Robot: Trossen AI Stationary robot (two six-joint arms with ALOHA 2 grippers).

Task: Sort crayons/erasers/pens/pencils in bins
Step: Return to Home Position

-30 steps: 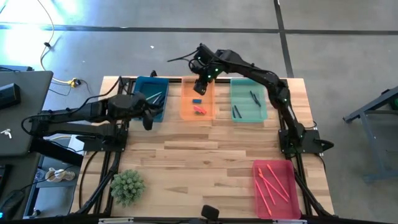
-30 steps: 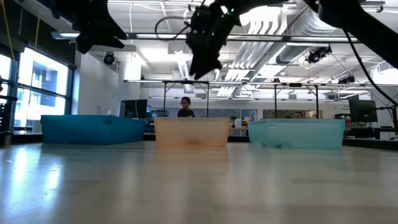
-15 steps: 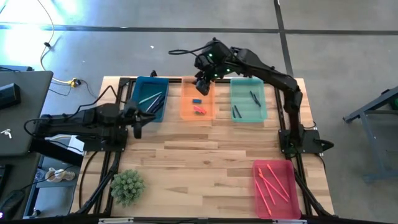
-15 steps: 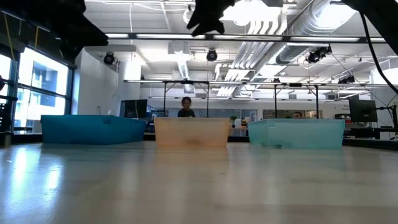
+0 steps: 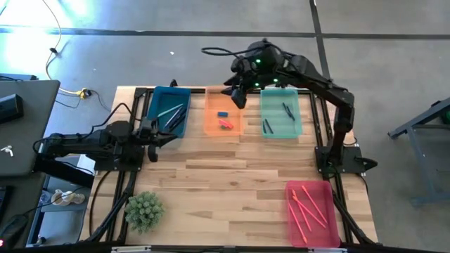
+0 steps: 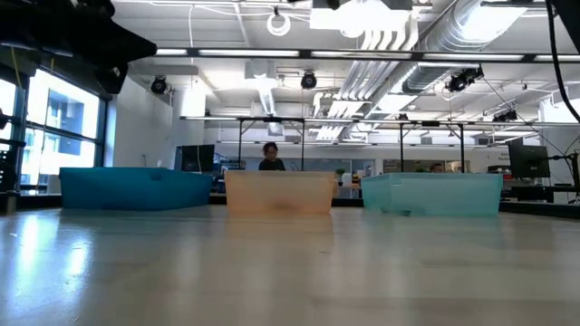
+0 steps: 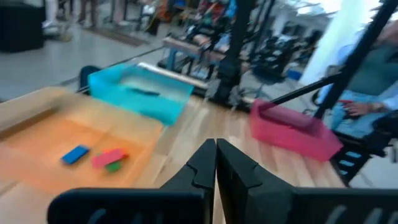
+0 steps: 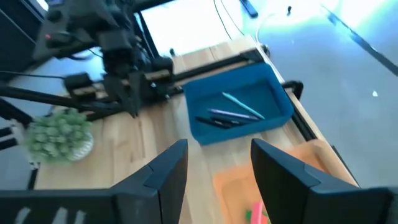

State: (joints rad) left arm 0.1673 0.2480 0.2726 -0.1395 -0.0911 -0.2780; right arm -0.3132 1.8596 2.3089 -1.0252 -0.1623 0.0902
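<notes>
Three erasers lie in the orange bin point(image 5: 223, 112): a blue one point(image 7: 75, 154), a red one point(image 7: 111, 157) and a green one point(image 7: 112, 166). The blue bin point(image 5: 169, 111) holds thin pens point(image 8: 235, 107). Dark sticks lie in the teal bin point(image 5: 281, 112), and pink sticks in the pink bin point(image 5: 313, 213). My left gripper point(image 7: 216, 155) is shut on nothing, well above the table's left part point(image 5: 152, 146), just on the near side of the blue bin. My right gripper point(image 8: 214, 174) hangs open and high above the orange bin's far right corner point(image 5: 238, 95).
A small green plant point(image 5: 144, 211) stands at the near left corner. Blue, orange and teal bins line the far edge point(image 6: 279, 192), and the pink bin is near right. Bare wooden tabletop point(image 5: 232, 183) spreads across the middle. A laptop point(image 5: 21, 126) lies off the table's left.
My left gripper has drawn back from beside the blue bin toward the table's left and near edges. My right gripper has risen from above the orange bin, leaving the top of the low view, and drifted a little toward the right edge.
</notes>
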